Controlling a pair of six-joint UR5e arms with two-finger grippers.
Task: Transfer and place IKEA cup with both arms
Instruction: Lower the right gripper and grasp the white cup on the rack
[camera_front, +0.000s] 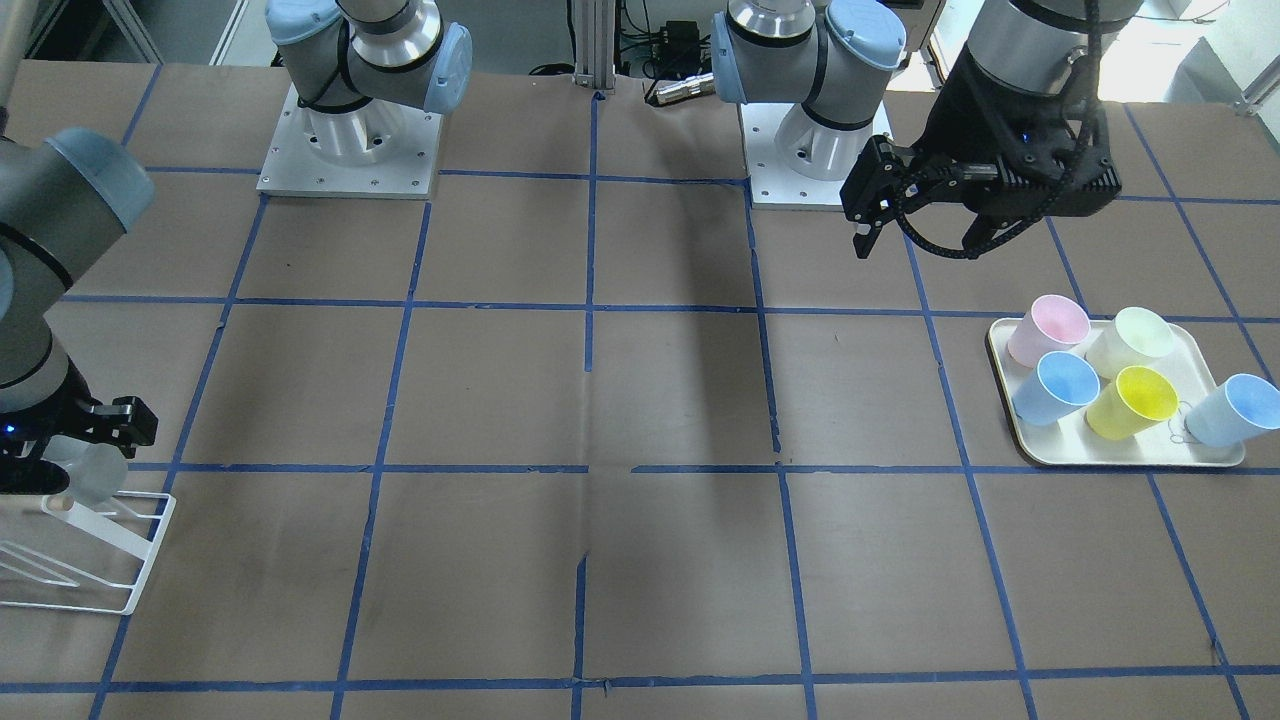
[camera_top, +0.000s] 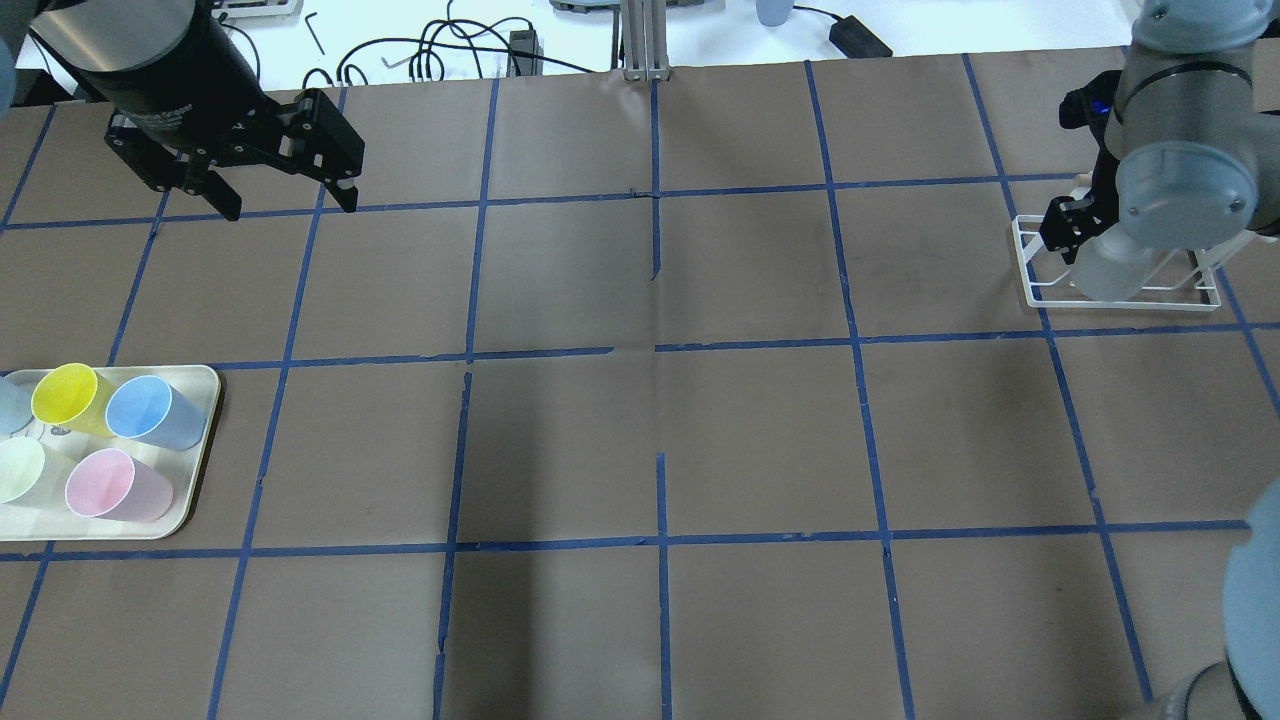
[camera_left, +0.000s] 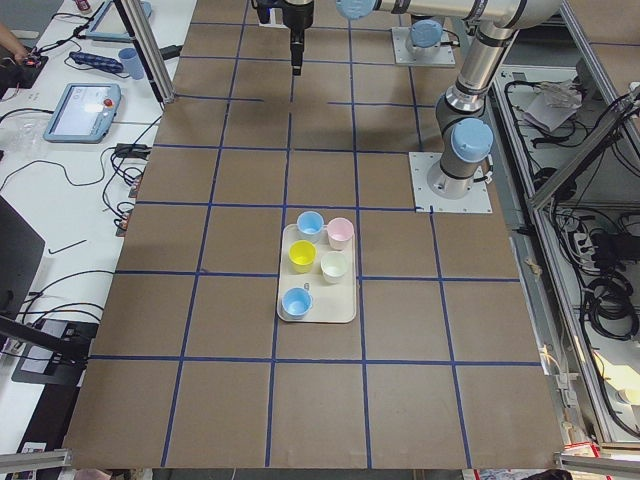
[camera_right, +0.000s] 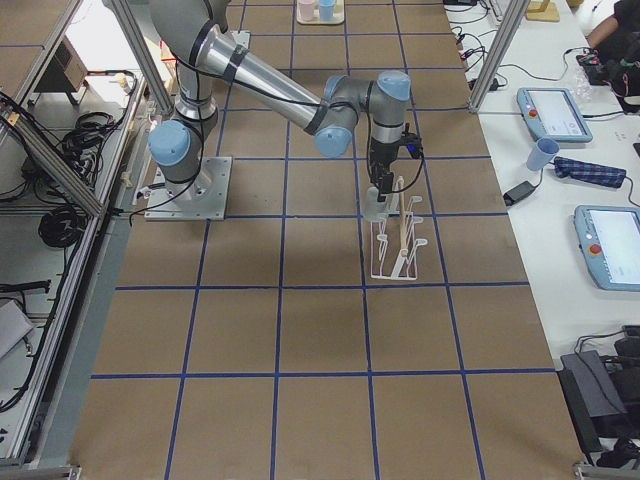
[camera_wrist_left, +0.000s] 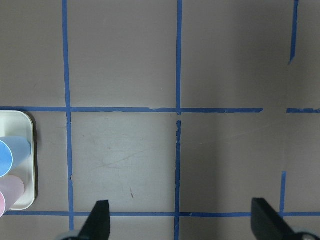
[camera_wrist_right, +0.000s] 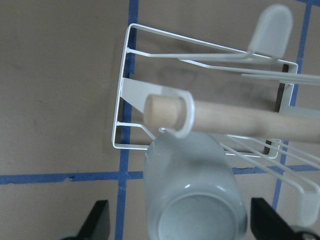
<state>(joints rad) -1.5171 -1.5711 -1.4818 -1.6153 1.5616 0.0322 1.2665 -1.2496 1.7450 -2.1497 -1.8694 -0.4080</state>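
At the table's right end, the pale grey IKEA cup sits on a peg of the white wire rack. The right gripper has its fingers spread either side of the cup (about to grasp it). The left gripper hovers, also spread, well apart from the tray of coloured cups. The right gripper has yet to close on the cup.

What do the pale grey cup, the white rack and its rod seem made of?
Cup: likely plastic, frosted and slightly translucent, with a soft sheen. Rack: thin metal wire, probably white-coated, smooth and even. Rod: looks like bare wood, pale tan and matt.
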